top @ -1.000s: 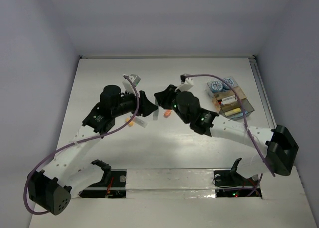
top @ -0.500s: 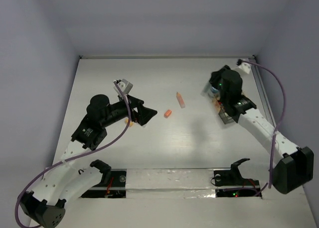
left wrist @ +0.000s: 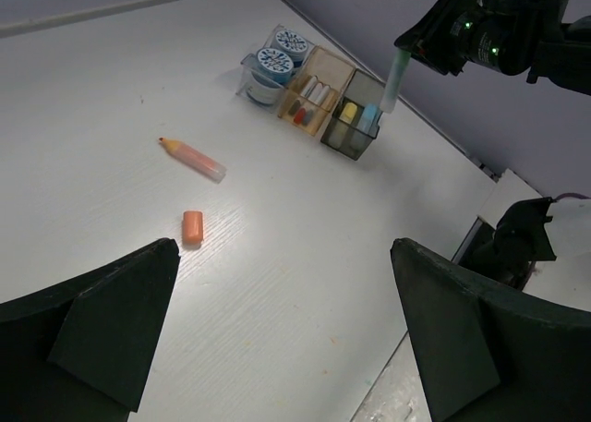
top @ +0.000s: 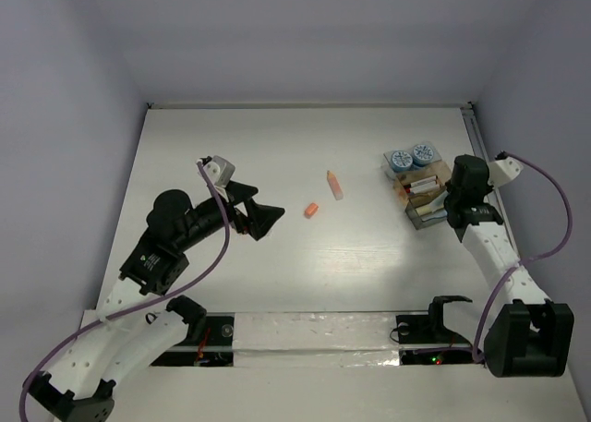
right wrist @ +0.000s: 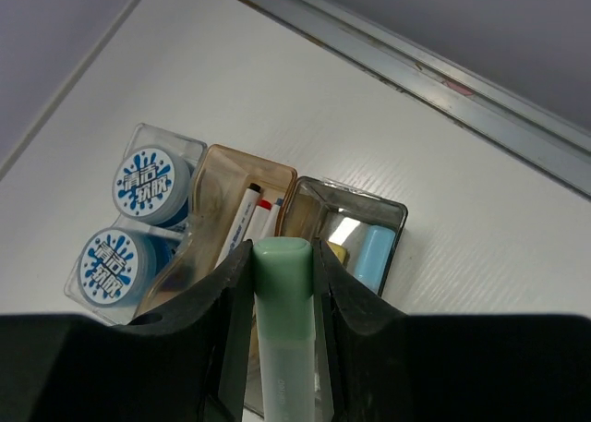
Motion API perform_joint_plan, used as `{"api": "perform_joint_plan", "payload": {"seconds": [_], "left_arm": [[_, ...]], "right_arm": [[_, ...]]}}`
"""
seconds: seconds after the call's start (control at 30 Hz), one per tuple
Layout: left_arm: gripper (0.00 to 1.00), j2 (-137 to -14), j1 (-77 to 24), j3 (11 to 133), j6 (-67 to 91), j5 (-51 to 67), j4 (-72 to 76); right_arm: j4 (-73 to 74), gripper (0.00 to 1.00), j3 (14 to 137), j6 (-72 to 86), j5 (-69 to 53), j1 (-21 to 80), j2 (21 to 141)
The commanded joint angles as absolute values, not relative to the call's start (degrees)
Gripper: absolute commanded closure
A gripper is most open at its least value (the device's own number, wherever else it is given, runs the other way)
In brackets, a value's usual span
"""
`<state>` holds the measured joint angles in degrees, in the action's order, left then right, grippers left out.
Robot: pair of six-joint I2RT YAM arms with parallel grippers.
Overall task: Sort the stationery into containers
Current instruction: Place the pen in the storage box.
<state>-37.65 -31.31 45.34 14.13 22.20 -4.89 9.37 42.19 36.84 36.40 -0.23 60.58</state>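
Observation:
The containers (top: 427, 187) stand at the table's right: a clear box with two blue-and-white rolls (right wrist: 144, 184), a brownish tray (right wrist: 218, 184) with markers, and a dark bin (right wrist: 388, 215) holding a blue stick (right wrist: 374, 256) and a yellow one. My right gripper (right wrist: 283, 256) hovers just above them, shut on a pale green stick (right wrist: 284, 302) that points down over the dark bin. In the middle of the table lie a short orange stick (top: 312, 210) and an orange clear-capped marker (top: 333, 185). My left gripper (left wrist: 282, 256) is open and empty, left of the short orange stick (left wrist: 192, 228).
A metal rail (right wrist: 388, 66) runs along the table's right edge, just beyond the containers. Purple-grey walls close in the table on three sides. The arm bases and a taped strip (top: 314, 334) sit at the near edge.
The two grippers were close together at mid-table. The left one has opened and drawn back left. The right arm has swung right with the green stick to above the containers.

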Motion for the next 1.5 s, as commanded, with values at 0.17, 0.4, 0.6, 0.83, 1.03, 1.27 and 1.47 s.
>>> {"api": "perform_joint_plan", "payload": {"seconds": [0.17,0.4,0.6,0.83,1.03,1.27,1.47], "left_arm": [[0.01,-36.0,-33.0,45.4,12.9,19.0,-4.9],[0.01,-36.1,-33.5,45.4,12.7,18.2,-5.3],[0.01,-36.4,-33.5,45.4,12.7,18.1,-5.4],[0.01,-36.6,-33.5,45.5,12.8,16.4,-5.8],[0.01,-36.1,-33.5,45.6,13.1,12.5,-6.3],[0.01,-35.2,-30.9,45.5,14.6,4.7,-6.9],[0.01,-34.8,-27.1,45.4,15.6,0.5,-7.2]], "right_arm": [[5.1,1.0,42.9,38.0,39.0,-0.9,68.1],[3.3,0.97,42.5,41.3,35.9,-0.9,72.0],[4.0,0.58,41.0,41.7,35.4,-0.9,70.1],[4.9,0.34,41.6,37.7,32.5,-0.9,65.1],[3.6,0.35,43.6,31.8,18.6,-0.9,61.4],[4.8,0.43,50.7,24.7,7.0,15.4,65.2],[4.1,0.65,57.6,19.3,-1.8,27.8,75.9]]}}
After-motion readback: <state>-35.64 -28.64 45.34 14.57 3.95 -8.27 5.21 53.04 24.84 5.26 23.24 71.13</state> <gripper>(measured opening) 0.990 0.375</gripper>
